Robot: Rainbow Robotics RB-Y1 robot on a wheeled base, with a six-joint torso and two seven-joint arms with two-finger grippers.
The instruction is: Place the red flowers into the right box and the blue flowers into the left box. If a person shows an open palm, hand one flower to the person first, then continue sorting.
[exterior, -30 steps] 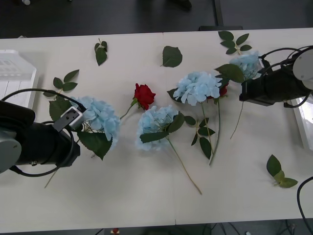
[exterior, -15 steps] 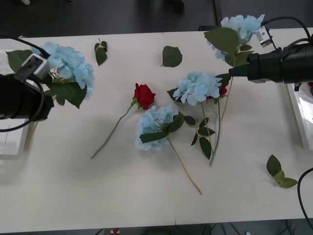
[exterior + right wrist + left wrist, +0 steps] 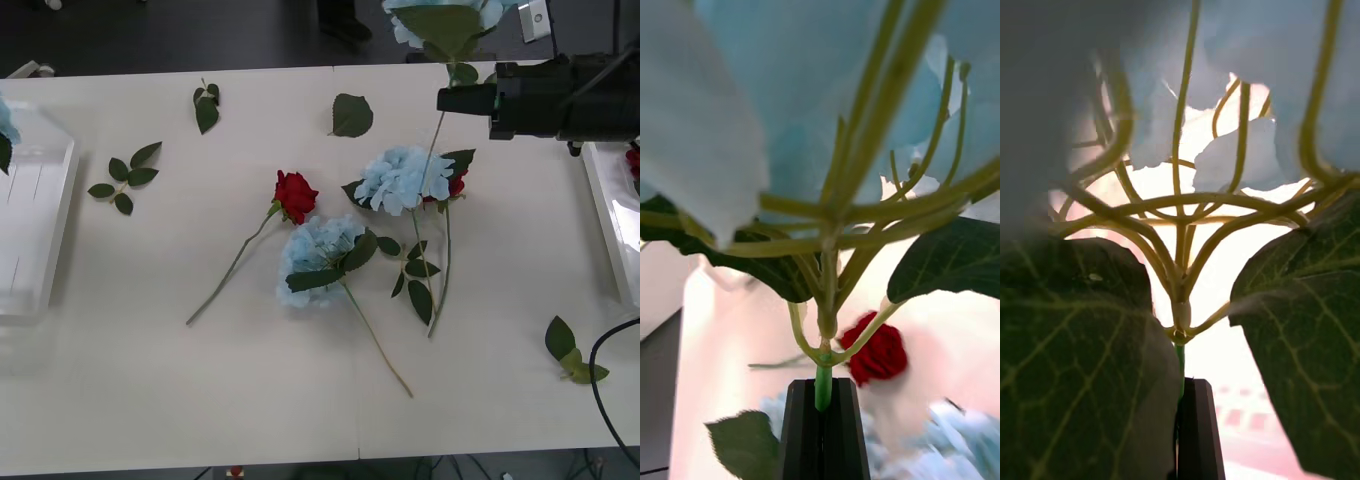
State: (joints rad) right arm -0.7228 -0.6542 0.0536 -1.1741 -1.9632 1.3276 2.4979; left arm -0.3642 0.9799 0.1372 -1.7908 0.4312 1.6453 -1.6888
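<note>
Flower-free left box (image 3: pixel 35 225) (ribbed floor); both grippers (image 3: pixel 822 409) (image 3: pixel 1196 431) pinch blue flowers (image 3: pixel 440 20).

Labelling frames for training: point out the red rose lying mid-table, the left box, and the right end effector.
red rose (image 3: pixel 295 194), front view, on its head.
left box (image 3: pixel 62 210), front view, on its rim.
right end effector (image 3: pixel 452 99), front view, at the fingertips.

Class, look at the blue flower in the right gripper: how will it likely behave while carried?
The blue flower is probably top-heavy: its big head sits above the thin stem where the right gripper is shut on it. The long stem hanging below likely swings. It is probably light, so the narrow grip may suffice.
</note>
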